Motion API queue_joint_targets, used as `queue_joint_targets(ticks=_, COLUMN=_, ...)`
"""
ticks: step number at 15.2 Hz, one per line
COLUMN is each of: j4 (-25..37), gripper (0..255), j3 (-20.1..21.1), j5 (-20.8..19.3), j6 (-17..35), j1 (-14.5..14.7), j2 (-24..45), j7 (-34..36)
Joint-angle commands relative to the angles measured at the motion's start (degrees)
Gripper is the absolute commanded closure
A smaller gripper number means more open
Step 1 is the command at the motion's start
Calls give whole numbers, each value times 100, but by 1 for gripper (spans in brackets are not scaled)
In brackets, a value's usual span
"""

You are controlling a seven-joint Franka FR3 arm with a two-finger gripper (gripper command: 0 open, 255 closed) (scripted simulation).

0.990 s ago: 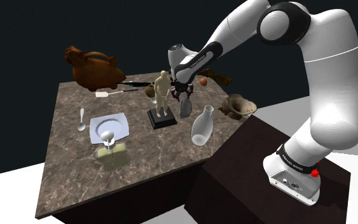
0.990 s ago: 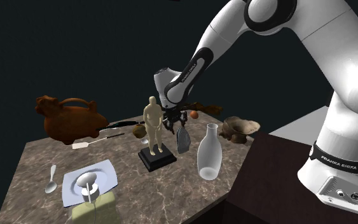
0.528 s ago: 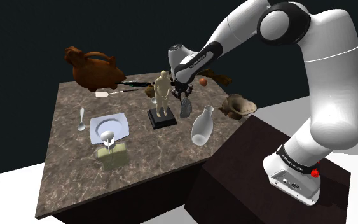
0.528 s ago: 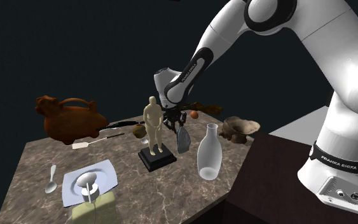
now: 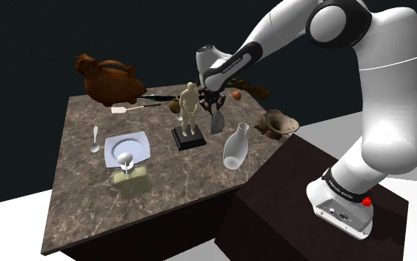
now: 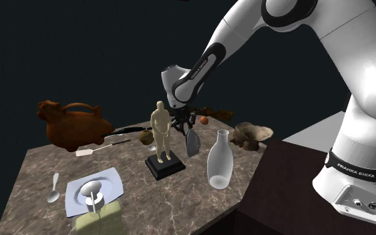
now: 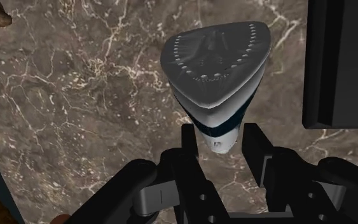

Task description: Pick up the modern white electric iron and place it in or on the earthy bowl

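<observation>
My end effector (image 7: 222, 147) is clamped on the iron (image 7: 215, 70): both black fingers (image 7: 189, 145) press the narrow white front end from either side. The iron hangs nose toward me, grey soleplate with its ring of steam holes facing the wrist camera, white body with a dark band behind it. Below it lies the brown marbled worktop (image 7: 75, 95); I cannot tell whether the heel touches it.

Shoulder view: end effector (image 5: 215, 106) points down over the worktop's (image 5: 73, 193) far half, iron (image 5: 216, 123) under it. Just beside it, toward the middle, a tan statuette (image 5: 189, 110) stands upright on a black base. A clear carafe (image 5: 235, 147) stands nearer the edge by my stand.

The bowl (image 5: 277, 122), rough and brown, sits at the worktop corner closest to my stand, apart from the iron, nothing in it that I can make out.

Second exterior view: end effector (image 6: 183, 123), iron (image 6: 192, 141), statuette (image 6: 159, 130), carafe (image 6: 220, 160) and bowl (image 6: 252, 135) in the same order.

Farther out: a white square plate (image 5: 127, 148) and a spoon (image 5: 95, 139) beside it, well apart from me.
</observation>
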Motion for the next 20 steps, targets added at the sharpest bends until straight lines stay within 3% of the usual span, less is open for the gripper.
queue_joint_targets(ticks=1, j4=-32, gripper=255, j3=19, j5=27, j6=-87, j1=-12, j2=-122, j7=-32)
queue_joint_targets(ticks=20, j4=11, gripper=255, j3=168, j5=296, j6=-1061, j1=-88, j2=-1088, j7=-364)
